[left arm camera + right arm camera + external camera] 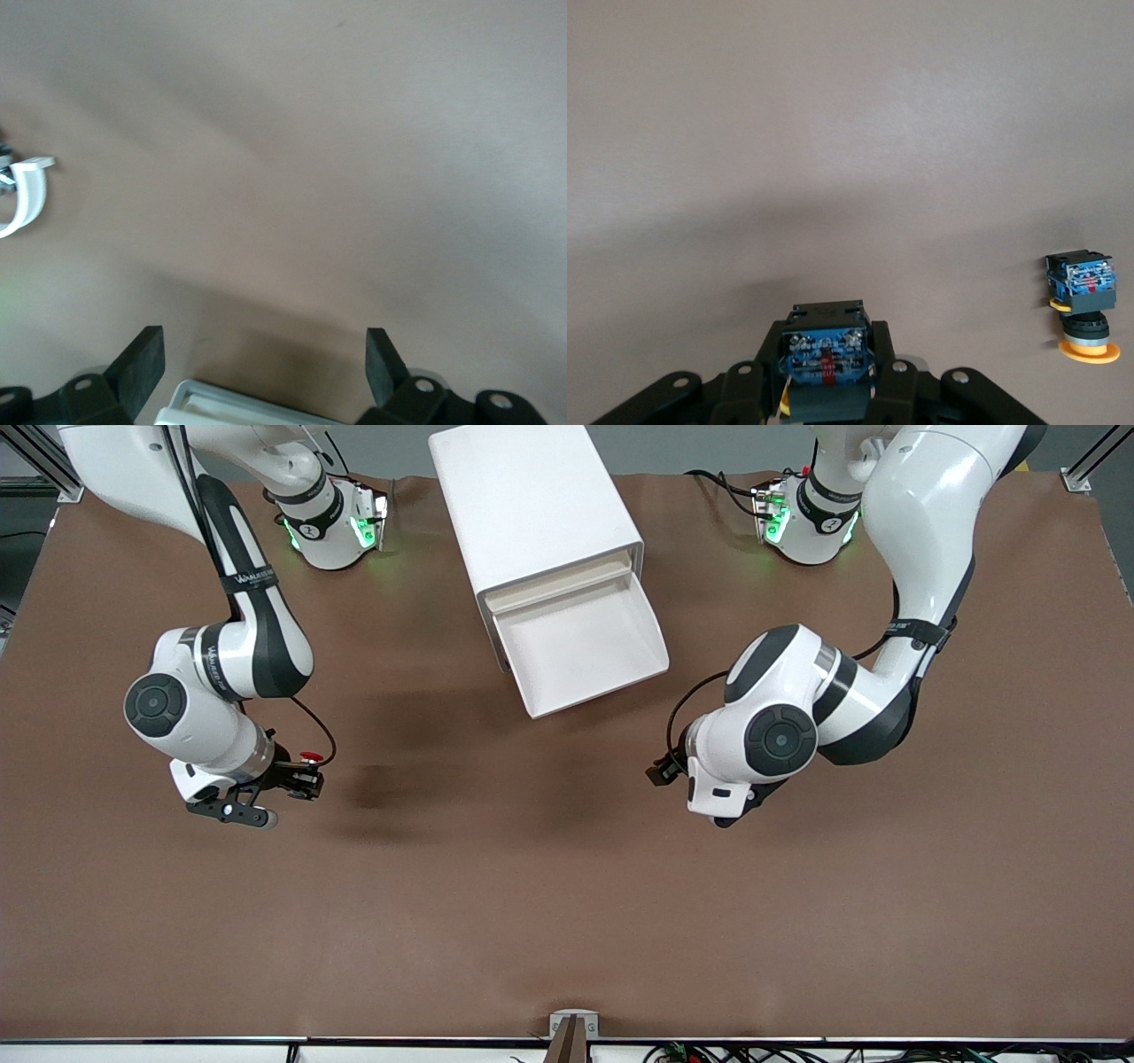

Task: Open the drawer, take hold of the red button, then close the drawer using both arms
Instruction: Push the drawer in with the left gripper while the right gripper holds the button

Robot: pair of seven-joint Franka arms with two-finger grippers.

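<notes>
The right wrist view alone shows the blue body of the button (825, 363) clamped in the right hand (825, 390), and a second button with an orange cap (1083, 305) at about three o'clock on the worktop (833, 133). In the front view, the red cap sits at the right hand's twelve o'clock; the left hand (722, 810), fingers spread wide and empty, hangs over bare worktop; farthest, the drawer (580, 646) stands pulled out.

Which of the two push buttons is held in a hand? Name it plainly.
The red-capped button, clamped in the right hand above the table. The yellow-orange-capped button sits free on the table, with no hand touching it.
</notes>
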